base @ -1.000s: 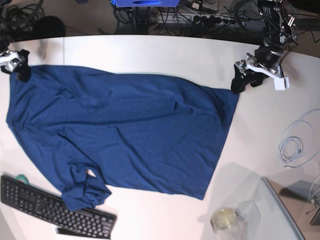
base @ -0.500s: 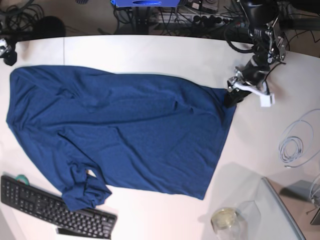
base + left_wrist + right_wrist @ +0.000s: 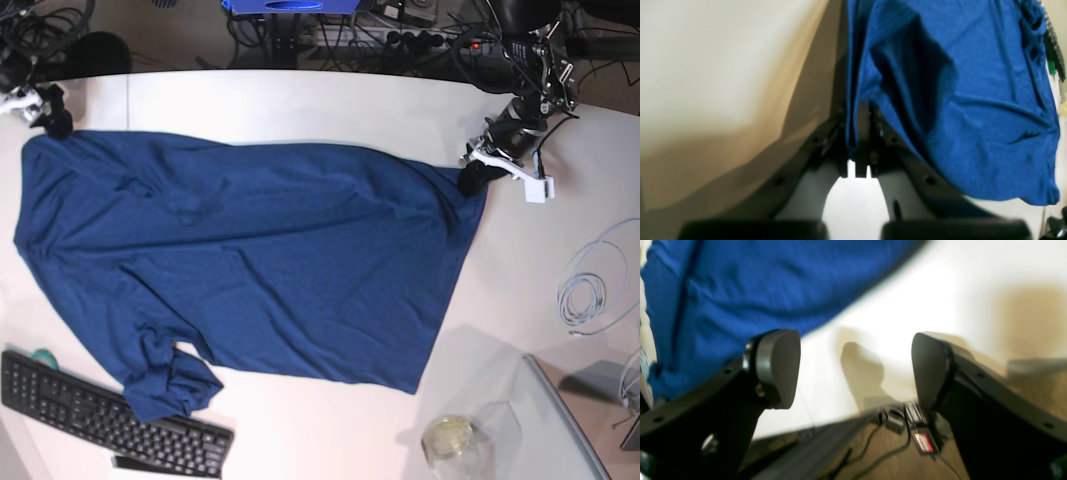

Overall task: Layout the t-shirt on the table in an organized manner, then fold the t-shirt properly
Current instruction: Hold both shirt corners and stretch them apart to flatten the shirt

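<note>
Since the earlier frame, the left gripper (image 3: 470,178) is clamped onto a corner of the t-shirt (image 3: 250,260); the right gripper (image 3: 853,370) gapes empty. Layout on the table (image 3: 300,100) is partial (one sleeve bunched); folding remains.

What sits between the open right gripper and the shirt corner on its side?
Nothing visible. The right gripper hangs open just off the t-shirt edge, with only bare table between its pads. The left gripper is already shut on the opposite corner.
</note>
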You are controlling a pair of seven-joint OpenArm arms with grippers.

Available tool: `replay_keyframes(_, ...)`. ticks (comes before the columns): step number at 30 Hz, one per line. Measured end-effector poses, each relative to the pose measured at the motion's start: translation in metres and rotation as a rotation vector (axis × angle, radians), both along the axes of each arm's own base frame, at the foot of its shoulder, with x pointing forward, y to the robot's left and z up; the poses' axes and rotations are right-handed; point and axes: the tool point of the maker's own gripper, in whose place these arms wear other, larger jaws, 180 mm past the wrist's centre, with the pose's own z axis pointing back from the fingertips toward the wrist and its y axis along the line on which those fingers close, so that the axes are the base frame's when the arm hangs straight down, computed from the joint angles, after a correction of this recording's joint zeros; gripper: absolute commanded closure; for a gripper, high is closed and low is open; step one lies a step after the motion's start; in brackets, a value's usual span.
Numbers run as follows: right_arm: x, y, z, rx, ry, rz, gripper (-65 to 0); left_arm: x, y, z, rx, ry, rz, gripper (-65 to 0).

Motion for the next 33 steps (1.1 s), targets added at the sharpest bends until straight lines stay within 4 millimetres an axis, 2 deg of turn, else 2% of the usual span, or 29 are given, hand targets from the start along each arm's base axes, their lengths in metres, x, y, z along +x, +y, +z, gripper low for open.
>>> replay_keyframes(10,0.029,-0.001,-0.013,0.038,-0.017,-0.019,-48.9,0.004,-0.002,0.003,-0.001,-0.012,-0.003,0.0)
replay_keyframes(13,0.031,-0.001,-0.013,0.046,-0.029,-0.028,-45.8,0.004,-0.002,0.003,-0.001,-0.012,-0.003,0.0)
replay_keyframes(14,0.031,-0.001,-0.013,0.043,-0.026,-0.024,-41.1,0.004,-0.002,0.003,-0.001,-0.012,-0.003,0.0)
replay_keyframes(15,0.031,0.000,-0.014,0.041,-0.017,-0.013,-32.9,0.004,-0.002,0.003,-0.001,-0.012,-0.003,0.0)
replay_keyframes(17,0.026,0.006,-0.019,0.054,0.021,0.013,-12.3,0.002,-0.003,0.002,0.000,0.004,-0.016,0.0)
replay_keyframes(18,0.024,0.009,-0.021,0.059,0.032,0.011,-4.4,0.000,-0.004,0.000,0.000,0.020,-0.025,0.0)
replay_keyframes(19,0.021,0.011,-0.023,0.060,0.046,0.018,0.0,-0.001,-0.004,-0.001,0.000,0.030,-0.030,0.0)
replay_keyframes(21,0.016,0.009,-0.024,0.064,0.073,0.037,-2.4,-0.003,-0.004,-0.002,0.002,0.041,-0.039,0.0)
replay_keyframes(23,0.016,0.005,-0.021,0.060,0.101,0.066,-1.4,0.000,-0.003,0.005,0.025,0.028,-0.052,0.0)
replay_keyframes(29,0.030,0.001,0.000,0.012,0.101,0.137,-0.2,0.007,0.000,0.030,0.085,-0.017,-0.094,0.0)
replay_keyframes(33,0.035,-0.004,0.002,0.020,0.114,0.092,-0.2,0.005,0.008,0.028,0.099,0.013,-0.050,0.0)
